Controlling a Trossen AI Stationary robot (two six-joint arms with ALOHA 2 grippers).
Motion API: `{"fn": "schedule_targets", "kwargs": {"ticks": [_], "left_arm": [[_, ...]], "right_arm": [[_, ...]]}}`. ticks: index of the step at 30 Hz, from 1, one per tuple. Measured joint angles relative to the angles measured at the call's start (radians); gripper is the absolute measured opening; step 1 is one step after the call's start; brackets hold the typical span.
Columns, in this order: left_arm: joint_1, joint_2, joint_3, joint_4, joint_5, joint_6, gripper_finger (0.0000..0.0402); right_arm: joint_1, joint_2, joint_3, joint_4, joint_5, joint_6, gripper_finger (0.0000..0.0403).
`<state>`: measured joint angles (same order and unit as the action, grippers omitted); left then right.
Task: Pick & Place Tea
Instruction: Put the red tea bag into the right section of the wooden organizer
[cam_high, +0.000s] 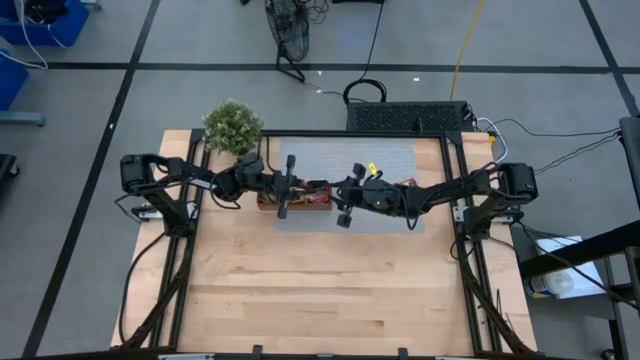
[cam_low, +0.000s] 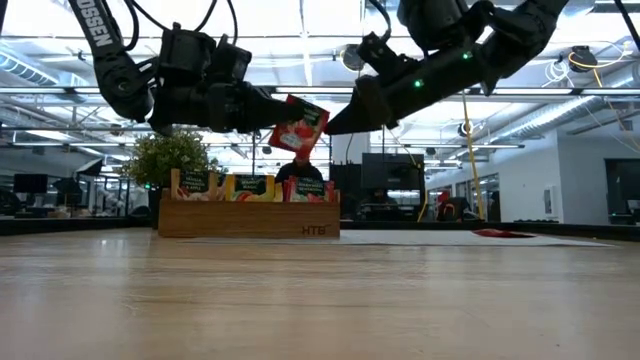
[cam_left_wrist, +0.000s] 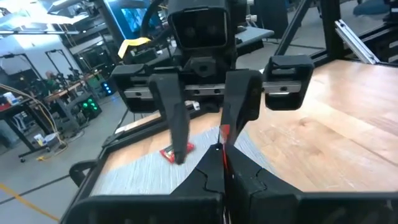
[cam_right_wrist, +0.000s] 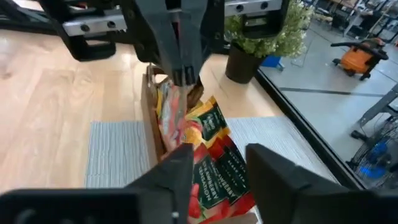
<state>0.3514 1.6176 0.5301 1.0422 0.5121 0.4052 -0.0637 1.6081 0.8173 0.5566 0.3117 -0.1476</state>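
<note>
My left claw (cam_low: 283, 118) hangs in the air above the wooden tray (cam_low: 248, 218), fingers pressed together and pinching a red tea sachet (cam_low: 302, 125) by its edge; sachet is tilted, well clear of the tray, label side toward the low camera; my right claw (cam_low: 335, 125) sits just beside that sachet on its other side, fingers (cam_right_wrist: 272, 177) spread with a gap between them, sachet showing in that gap from the right wrist; can't tell whether the right fingertips touch the foil; from above, both claws meet over the right end of the tray (cam_high: 292, 200), left arm reaching in from the left, right arm from the right; tray stands on the grey mat (cam_high: 390, 160) toward the back of the counter (cam_high: 320, 290); more sachets (cam_low: 250, 186) stand upright in the tray's compartments, red, orange-yellow and dark green ones visible, labels facing out; right wrist view looks down on the packed sachets (cam_right_wrist: 208, 127), red and green with light labels, leaning against each other; one more red sachet (cam_low: 498, 233) lies flat on the mat, well apart from the tray on the right side; same one shows from the left wrist as a red patch (cam_left_wrist: 176, 151) on the mat; small potted plant (cam_high: 233, 127) stands at the back left corner of the counter, near the tray.
</note>
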Motion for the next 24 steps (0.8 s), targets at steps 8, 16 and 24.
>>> {"fn": "schedule_targets", "kwargs": {"ticks": [8, 16, 24], "left_arm": [[0.013, 0.0, 0.0, -0.045, 0.0, 0.019, 0.0001], [0.014, 0.0, 0.0, -0.046, 0.002, 0.033, 0.0001], [0.014, 0.0, 0.0, -0.045, 0.002, 0.027, 0.0001]], "right_arm": [[-0.001, -0.029, 0.0, -0.03, -0.007, 0.032, 0.0199], [-0.015, -0.017, 0.001, 0.068, -0.188, 0.084, 0.0181], [-0.06, 0.005, 0.001, 0.079, -0.221, 0.113, 0.0161]]}}
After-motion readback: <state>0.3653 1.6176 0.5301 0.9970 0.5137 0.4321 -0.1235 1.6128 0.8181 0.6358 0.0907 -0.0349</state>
